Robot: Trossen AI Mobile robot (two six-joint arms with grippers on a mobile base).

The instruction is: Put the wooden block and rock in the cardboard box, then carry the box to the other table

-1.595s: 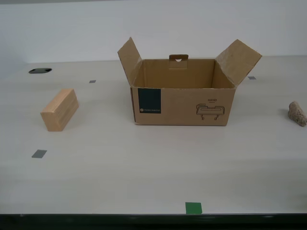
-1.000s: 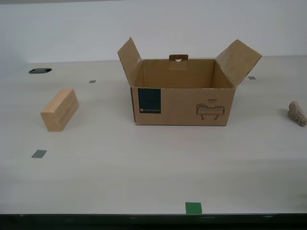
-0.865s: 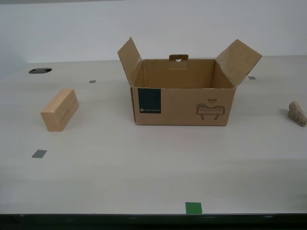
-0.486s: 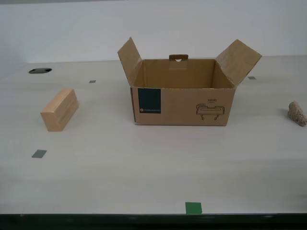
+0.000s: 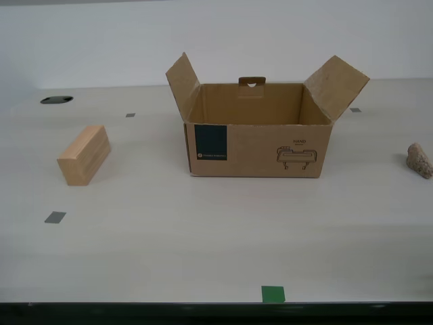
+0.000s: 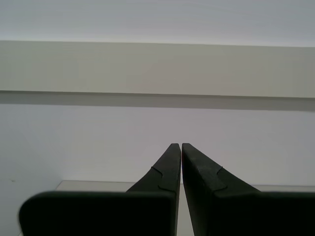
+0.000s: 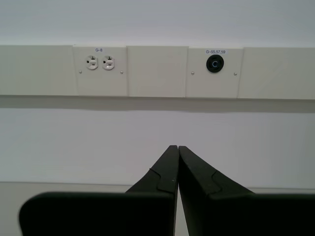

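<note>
The cardboard box stands open in the middle of the pale table, flaps raised, teal label and line drawing on its front. The wooden block lies on the table toward the exterior view's left. The rock sits at the exterior view's right edge. Neither arm shows in the exterior view. My first gripper is shut with nothing in it and faces a wall with outlets. My second gripper is shut and empty too, facing a plain wall. The other table is out of view.
Grey square markers dot the pale table, and a green square lies near its front edge. A dark round hole sits at the back on the exterior view's left. A white wall rises behind the table.
</note>
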